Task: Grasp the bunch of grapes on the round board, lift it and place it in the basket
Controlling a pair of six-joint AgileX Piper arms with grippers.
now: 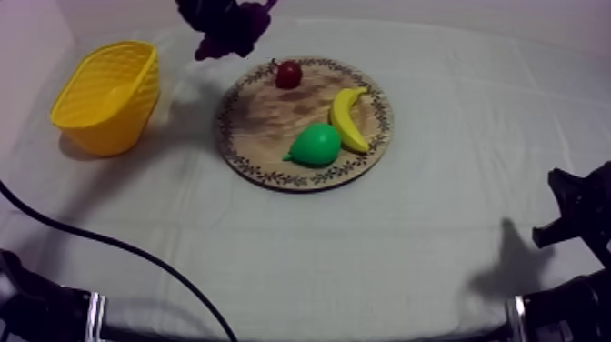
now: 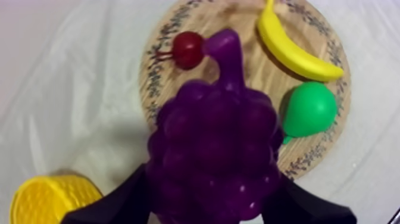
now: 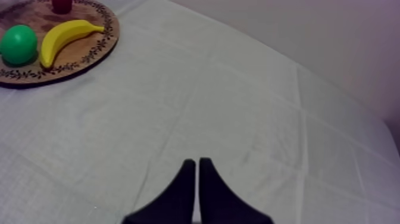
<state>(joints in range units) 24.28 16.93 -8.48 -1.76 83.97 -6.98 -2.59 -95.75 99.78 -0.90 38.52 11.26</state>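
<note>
Two hands: the left hand (image 2: 211,202) is clamped round the bunch of grapes (image 2: 214,149), holding it in the air just off the board (image 1: 273,118), toward the yellow basket (image 1: 109,118). The right hand (image 3: 196,176) is pinched together on nothing, low over the desk (image 3: 238,107), well apart from the board.

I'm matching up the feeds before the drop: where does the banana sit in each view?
Top view: the banana lies on the right side of the wooden board, just right of the pear.
Left wrist view: the banana lies on the board beyond the bunch of grapes, beside the pear.
Right wrist view: the banana lies on the board, beside the pear.
Shared landmark: the green pear next to it.
</note>
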